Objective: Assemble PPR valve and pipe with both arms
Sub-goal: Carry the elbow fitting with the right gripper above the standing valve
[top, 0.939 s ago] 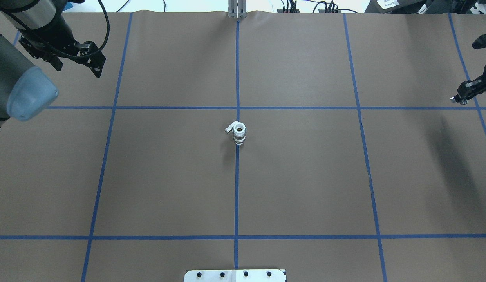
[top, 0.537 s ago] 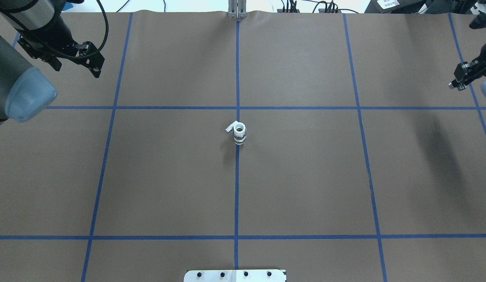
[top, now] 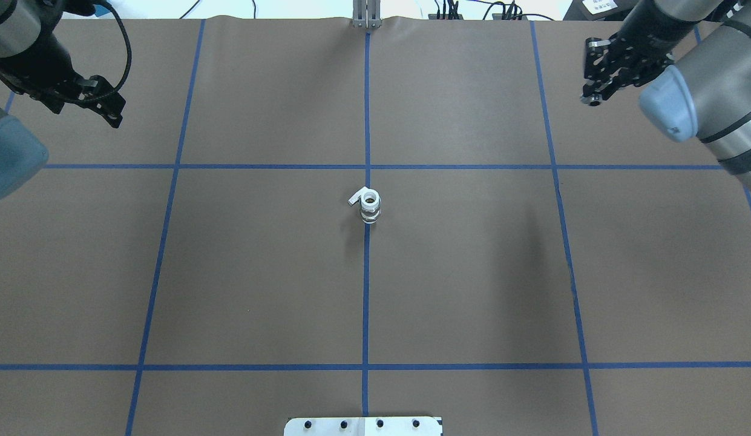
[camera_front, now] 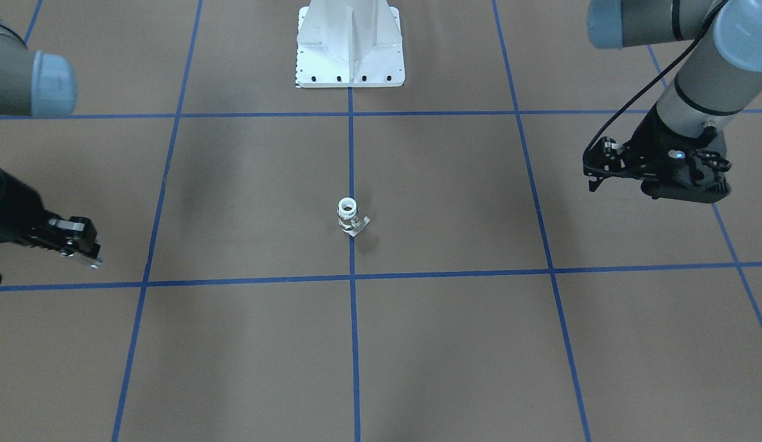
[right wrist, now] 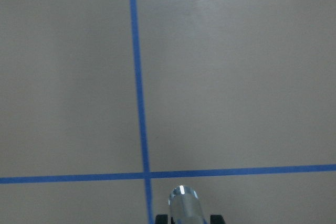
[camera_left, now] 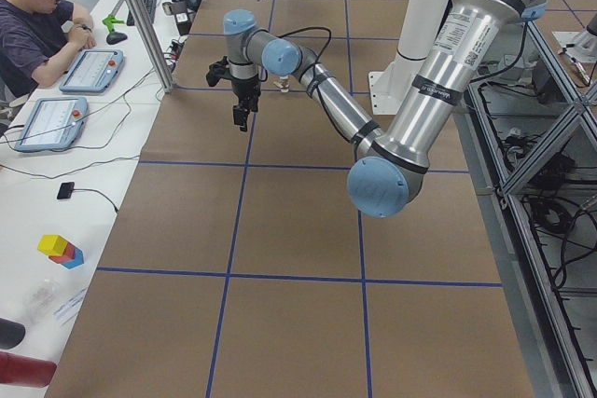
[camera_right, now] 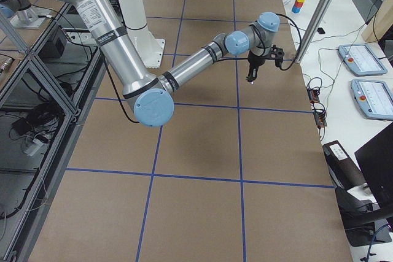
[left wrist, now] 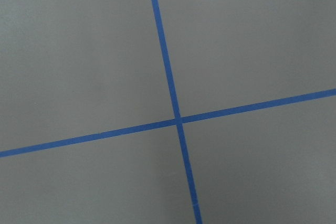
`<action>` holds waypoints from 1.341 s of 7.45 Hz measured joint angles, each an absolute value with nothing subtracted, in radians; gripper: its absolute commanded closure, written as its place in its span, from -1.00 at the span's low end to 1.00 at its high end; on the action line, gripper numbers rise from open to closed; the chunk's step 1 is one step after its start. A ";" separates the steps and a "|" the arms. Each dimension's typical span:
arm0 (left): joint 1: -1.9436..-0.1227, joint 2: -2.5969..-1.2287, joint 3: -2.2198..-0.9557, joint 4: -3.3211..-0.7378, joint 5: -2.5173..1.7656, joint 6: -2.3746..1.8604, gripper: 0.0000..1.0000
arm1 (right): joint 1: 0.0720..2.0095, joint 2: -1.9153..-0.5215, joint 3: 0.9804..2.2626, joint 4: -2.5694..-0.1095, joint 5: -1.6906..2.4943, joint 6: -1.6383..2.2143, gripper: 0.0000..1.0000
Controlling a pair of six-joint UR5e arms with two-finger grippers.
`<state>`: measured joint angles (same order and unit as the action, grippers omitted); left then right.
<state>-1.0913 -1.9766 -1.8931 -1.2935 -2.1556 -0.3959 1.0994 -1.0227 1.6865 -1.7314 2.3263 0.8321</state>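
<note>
Since the frame half a second back, my right arm [top: 708, 79] has swung in from the right edge to the upper right of the overhead view, and my left arm [top: 24, 36] has slid a little further left at upper left. The right jaws are closed on the pipe [right wrist: 183, 203], at the bottom of the right wrist view. The left jaws are wide open. The valve [top: 369, 206] stands upright on the tabletop [top: 472, 272] at frame centre, well apart from both arms
</note>
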 measured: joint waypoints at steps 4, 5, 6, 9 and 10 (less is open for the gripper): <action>-1.131 -1.854 -1.876 -1.424 -2.157 -0.311 -1.00 | 0.921 -0.939 1.742 -1.678 2.231 1.119 1.00; -1.132 -1.850 -1.873 -1.426 -2.157 -0.309 -1.00 | 0.875 -0.897 1.736 -1.680 2.197 1.184 1.00; -1.132 -1.848 -1.866 -1.426 -2.158 -0.308 -1.00 | 0.833 -0.846 1.713 -1.692 2.169 1.229 1.00; -1.131 -1.837 -1.824 -1.462 -2.158 -0.307 -1.00 | 0.736 -0.596 1.490 -1.798 2.100 1.268 1.00; -1.131 -1.834 -1.801 -1.492 -2.158 -0.307 -1.00 | 0.715 -0.555 1.445 -1.809 2.085 1.269 1.00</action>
